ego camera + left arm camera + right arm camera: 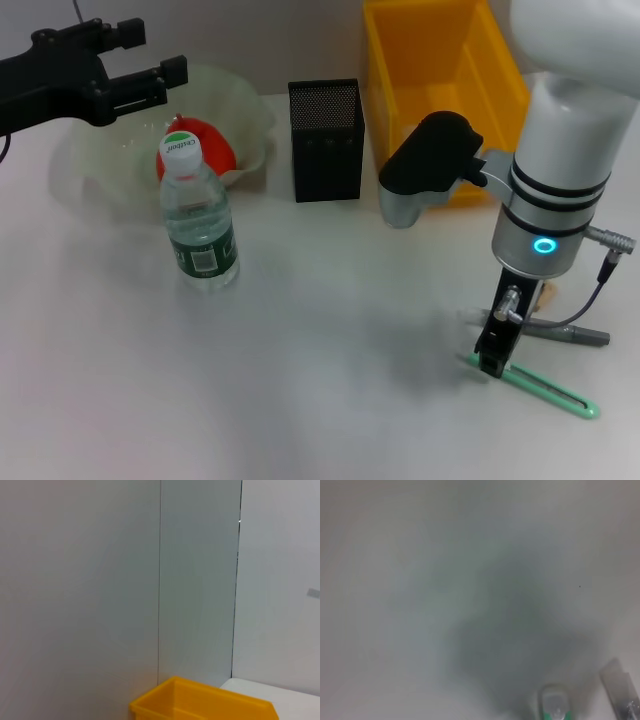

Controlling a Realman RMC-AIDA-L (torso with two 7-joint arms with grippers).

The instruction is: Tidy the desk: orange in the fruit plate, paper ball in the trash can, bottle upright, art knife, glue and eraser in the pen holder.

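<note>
The right gripper [493, 358] is down low on the white table [320, 400], at about 4 o'clock from the middle of the table. Its black tip sits right on the near end of the long green art knife [545, 388], which lies flat on the table. I cannot tell if its fingers are apart or squeezed on the knife. Just behind the knife, at about 3 o'clock, lies a thin grey pen-like stick [565, 331].

The left gripper [128, 68] is up in the air at about 10 o'clock, over the clear, wavy plastic fruit plate [245, 120]. Its two black fingers [150, 80] are apart and hold nothing. A round orange-red fruit [212, 150] rests in the plate.

A clear plastic water bottle with a white cap and green label [200, 225] stands upright on the table, just in front of the plate at about 9 o'clock. The fruit peeks out from behind its cap.

The black mesh pen holder [325, 140] stands at 12 o'clock. Beside it, at about 1 o'clock, is the big yellow plastic bin [400, 60]. The right arm's black and silver elbow hangs in front of the bin.

The right wrist view shows blurry table and a bit of the green knife [555, 706]. The left wrist view shows a grey wall and the yellow bin's edge [200, 702].
</note>
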